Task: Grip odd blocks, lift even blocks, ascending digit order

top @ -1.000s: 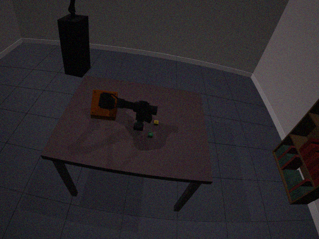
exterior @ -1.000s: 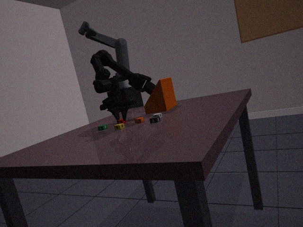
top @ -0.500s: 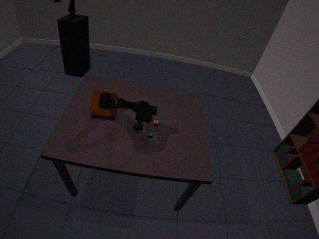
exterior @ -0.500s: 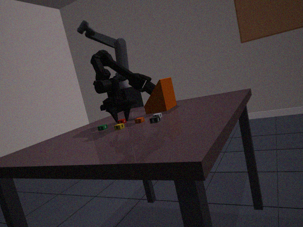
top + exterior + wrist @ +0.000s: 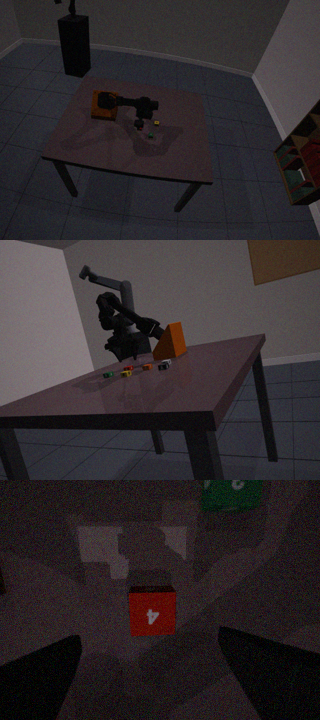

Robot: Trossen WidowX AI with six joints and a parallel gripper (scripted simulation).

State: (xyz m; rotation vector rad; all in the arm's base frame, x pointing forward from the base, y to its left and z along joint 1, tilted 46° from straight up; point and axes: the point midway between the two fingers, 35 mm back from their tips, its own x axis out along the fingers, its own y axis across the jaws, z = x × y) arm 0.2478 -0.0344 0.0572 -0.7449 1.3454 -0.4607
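Pincer (image 5: 128, 360) (image 5: 151, 638) released, fingers wide apart, above desk (image 5: 180, 160) (image 5: 196, 395). Red block (image 5: 140, 128) (image 5: 128, 367) (image 5: 152, 613) w/ "4" sits on desk, untouched by fingers. In wrist view, green block (image 5: 150, 135) (image 5: 108, 374) (image 5: 231, 495) at approx 1 o'clock from red; top view, yellow block (image 5: 156, 122) (image 5: 126, 373) approx 2 o'clock from red.

So the arm (image 5: 126, 101) (image 5: 126, 313) is stretched out from its mount and bent downward at the wrist, and the end effector (image 5: 139, 128) (image 5: 127, 360) (image 5: 151, 638) is held above the counter, fingertips pointed down, pretty widely spread, with nothing gripped.
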